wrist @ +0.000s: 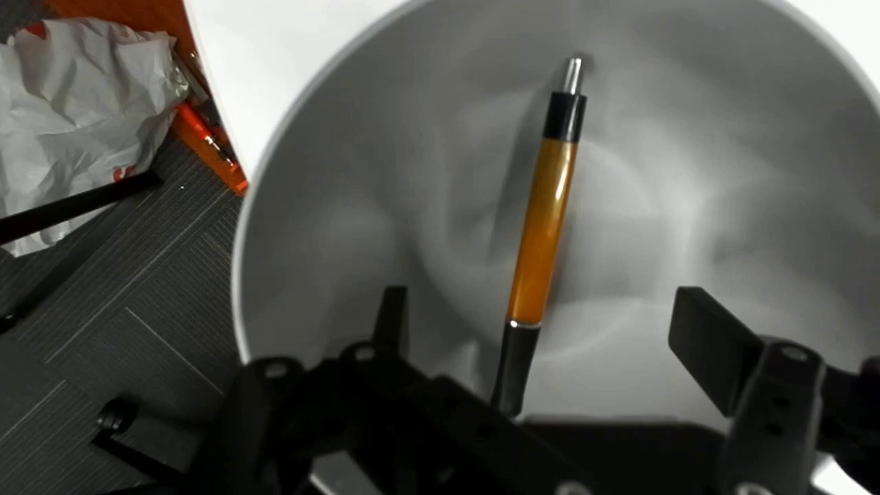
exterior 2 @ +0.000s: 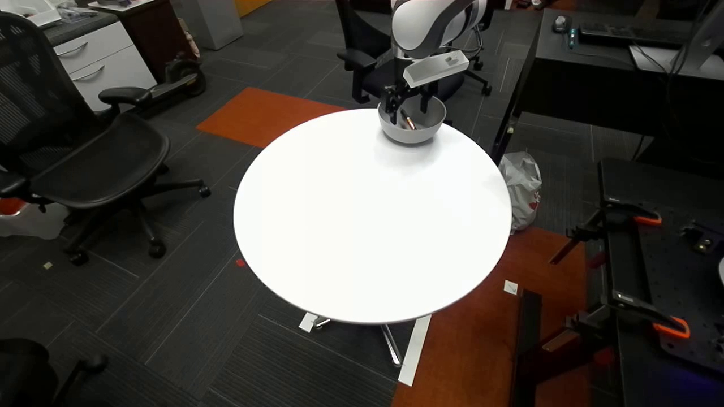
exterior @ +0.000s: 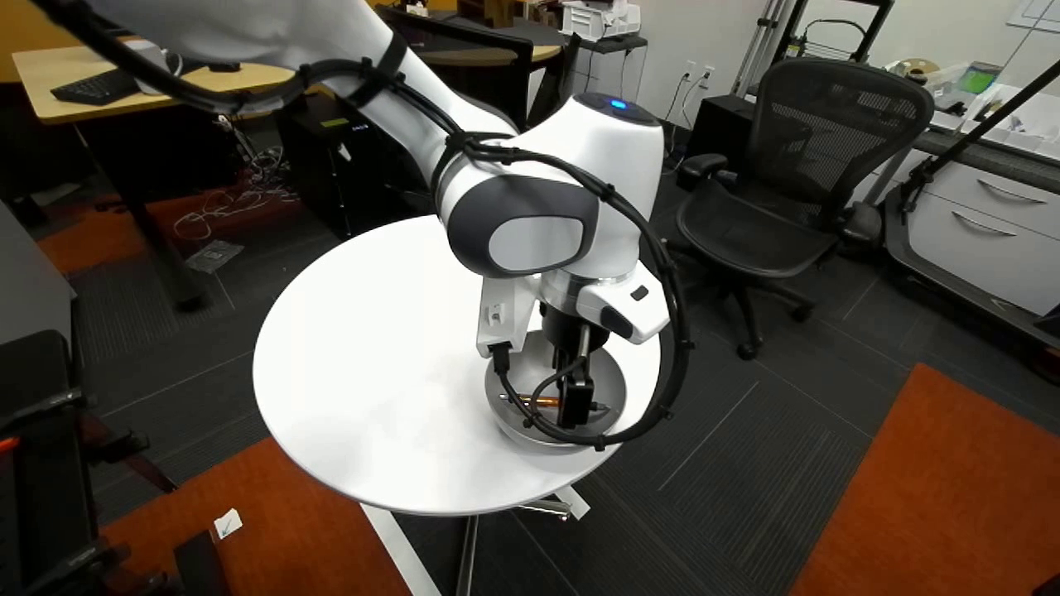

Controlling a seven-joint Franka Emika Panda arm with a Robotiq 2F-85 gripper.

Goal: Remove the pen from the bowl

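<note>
The bowl (wrist: pixel 330 206) is round and grey-white. In both exterior views it stands near the edge of the round white table (exterior: pixel 373 372), as its wall (exterior: pixel 611 381) and outer side (exterior 2: pixel 410 136) show. The orange pen (wrist: pixel 543 227) with a black end and a silver tip lies inside the bowl; it also shows in both exterior views (exterior: pixel 546 402) (exterior 2: pixel 410 122). My gripper (wrist: pixel 541 323) points down into the bowl with its fingers wide apart. The pen's black end lies between the fingers, nearer the left one, touching neither visibly. The black end's tip is partly hidden by the gripper.
The bowl's rim surrounds the fingers. A black cable loop (exterior: pixel 675 364) hangs from the arm beside the bowl. A mesh office chair (exterior: pixel 762 215) stands near the table. A white plastic bag (exterior 2: pixel 520 186) is on the floor, also in the wrist view (wrist: pixel 82 110).
</note>
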